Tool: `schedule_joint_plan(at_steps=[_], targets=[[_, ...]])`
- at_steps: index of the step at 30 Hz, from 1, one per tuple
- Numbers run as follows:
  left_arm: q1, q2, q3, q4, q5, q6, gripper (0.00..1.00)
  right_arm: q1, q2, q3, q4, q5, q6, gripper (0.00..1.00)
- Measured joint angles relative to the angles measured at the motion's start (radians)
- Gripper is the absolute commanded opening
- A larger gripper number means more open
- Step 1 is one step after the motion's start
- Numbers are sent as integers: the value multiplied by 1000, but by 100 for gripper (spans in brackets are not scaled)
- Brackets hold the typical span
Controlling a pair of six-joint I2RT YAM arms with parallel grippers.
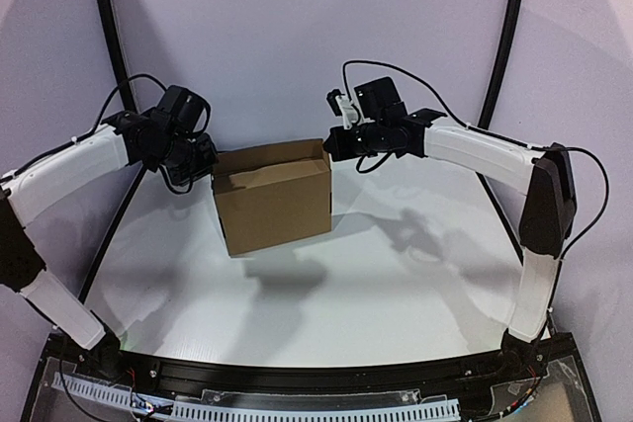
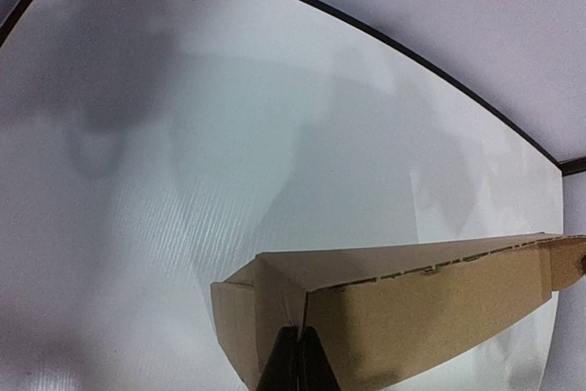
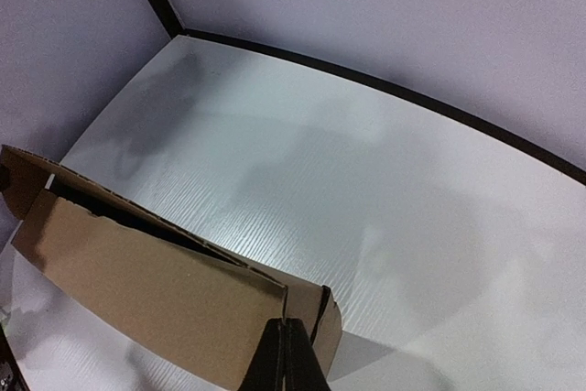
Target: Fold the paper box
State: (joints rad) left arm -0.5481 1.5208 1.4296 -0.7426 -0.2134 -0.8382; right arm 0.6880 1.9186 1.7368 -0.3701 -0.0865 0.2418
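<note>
The paper box (image 1: 275, 200) is brown cardboard, partly formed with upright walls and an open top. It stands at a slight angle on the white table, and its shadow lies on the surface below. My left gripper (image 1: 205, 167) is shut on the box's upper left corner. In the left wrist view its black fingers (image 2: 298, 334) pinch a wall edge of the box (image 2: 430, 313). My right gripper (image 1: 332, 143) is shut on the upper right corner. In the right wrist view its tip (image 3: 287, 327) pinches the edge where the front panel of the box (image 3: 146, 286) meets a side flap.
The white table (image 1: 396, 274) is ringed by a black curved rim (image 3: 385, 89) with pale walls behind. Black poles (image 1: 504, 37) run up at the back left and right. A black rail (image 1: 316, 378) lies along the near edge by the arm bases.
</note>
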Motion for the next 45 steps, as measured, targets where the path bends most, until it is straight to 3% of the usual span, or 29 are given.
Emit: schedule_joint_plan(at_steps=[11,22,32,45], targets=[[-1,175,308,-318,-5,61,1,0,0,13,-28,-17,-52,0],[-1,206,367,-386,0,89,1,0,0,18,-42,-23,-80,0],[-1,34,54,-87,9,87,1,0,-18,-54,51,-26,-72,0],[-30,-139,-291,315,-14,76,1,0,-110,-356,432,-45,-55,0]])
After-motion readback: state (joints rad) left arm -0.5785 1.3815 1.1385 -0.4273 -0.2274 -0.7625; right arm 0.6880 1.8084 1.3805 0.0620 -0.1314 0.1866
